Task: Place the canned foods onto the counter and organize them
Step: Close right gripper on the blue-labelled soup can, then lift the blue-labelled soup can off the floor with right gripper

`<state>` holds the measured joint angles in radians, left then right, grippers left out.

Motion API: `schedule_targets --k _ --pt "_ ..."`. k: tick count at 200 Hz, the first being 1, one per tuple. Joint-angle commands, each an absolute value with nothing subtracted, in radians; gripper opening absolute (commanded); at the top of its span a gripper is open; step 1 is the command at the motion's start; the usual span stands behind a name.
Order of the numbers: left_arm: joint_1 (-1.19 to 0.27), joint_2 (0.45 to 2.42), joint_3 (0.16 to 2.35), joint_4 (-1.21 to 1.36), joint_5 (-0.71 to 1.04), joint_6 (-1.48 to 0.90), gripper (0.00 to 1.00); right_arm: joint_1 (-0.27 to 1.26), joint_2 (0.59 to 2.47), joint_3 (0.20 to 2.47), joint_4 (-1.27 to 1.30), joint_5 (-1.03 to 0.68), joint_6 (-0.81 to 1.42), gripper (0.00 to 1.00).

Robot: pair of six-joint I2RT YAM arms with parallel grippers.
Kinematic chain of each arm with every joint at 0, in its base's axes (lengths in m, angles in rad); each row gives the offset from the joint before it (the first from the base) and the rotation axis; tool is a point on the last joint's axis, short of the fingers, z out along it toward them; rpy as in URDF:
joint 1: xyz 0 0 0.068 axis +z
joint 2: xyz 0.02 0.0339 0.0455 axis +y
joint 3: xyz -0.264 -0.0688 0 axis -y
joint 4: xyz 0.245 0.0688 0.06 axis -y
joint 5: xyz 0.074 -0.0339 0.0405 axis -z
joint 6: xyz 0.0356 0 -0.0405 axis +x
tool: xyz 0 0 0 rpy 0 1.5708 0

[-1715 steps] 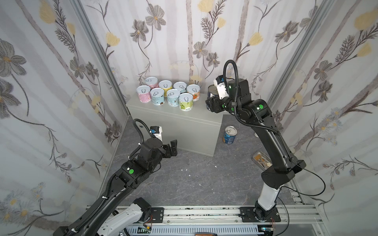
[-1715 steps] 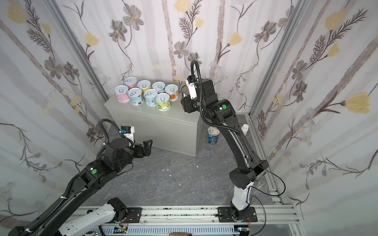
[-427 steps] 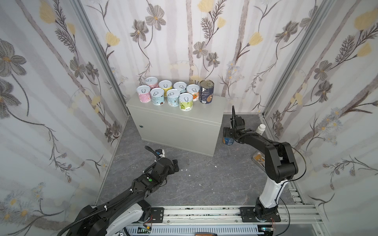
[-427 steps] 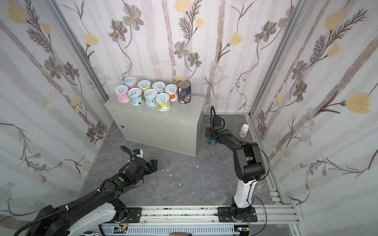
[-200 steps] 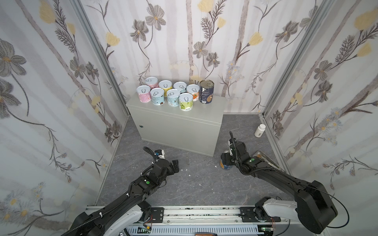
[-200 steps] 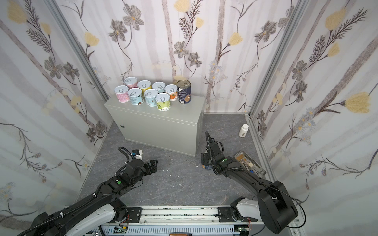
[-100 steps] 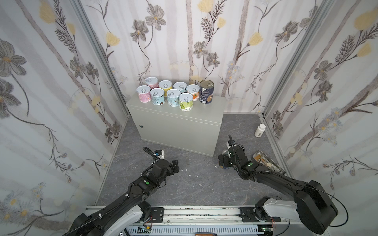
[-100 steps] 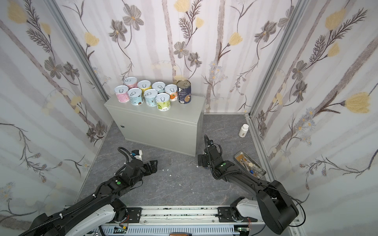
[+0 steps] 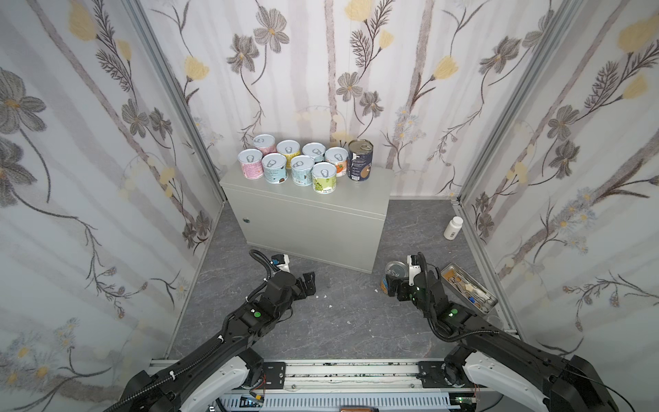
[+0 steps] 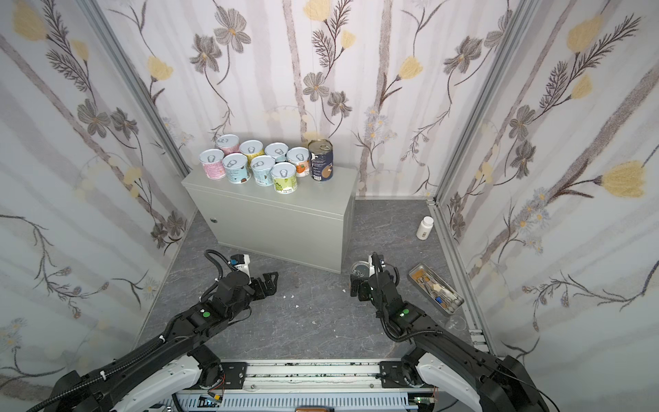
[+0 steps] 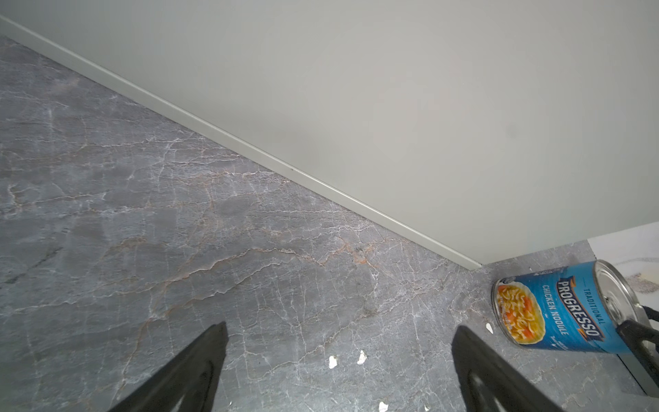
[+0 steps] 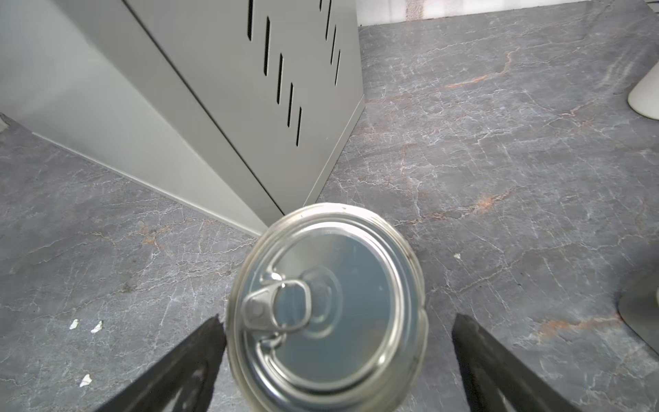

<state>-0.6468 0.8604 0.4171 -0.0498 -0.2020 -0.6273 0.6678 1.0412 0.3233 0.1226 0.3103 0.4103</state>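
Counter (image 9: 310, 221) looms just ahead of both pincers, its near corner right past right pincer (image 12: 338, 321). Left pincer (image 11: 340, 328) low over floor (image 11: 178, 232), fingers spread wide, nothing between. Right pincer spread wide too, not clamped: blue can (image 11: 556, 314) stands on floor between its fingers, gap showing on one side. Navy can (image 9: 360, 160) and eight short cans (image 9: 302, 171) up on counter top, well beyond both pincers.
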Motion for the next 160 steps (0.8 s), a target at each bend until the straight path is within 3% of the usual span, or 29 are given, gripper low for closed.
schedule_targets --k 1,27,99,160 --pt "-0.651 0.864 0.428 -0.009 -0.172 -0.614 1.0 0.699 0.988 0.297 0.24 0.402 0.426 1.0" --pt "-0.681 0.851 0.402 -0.009 -0.133 -0.674 1.0 0.748 0.935 0.269 0.247 0.467 0.434 1.0" --pt "-0.782 0.79 0.37 -0.012 -0.301 -0.717 1.0 0.996 0.977 0.176 0.36 0.723 0.511 1.0" --pt "-0.782 0.848 0.423 -0.026 -0.336 -0.673 1.0 1.005 1.108 0.064 0.647 0.807 0.549 1.0"
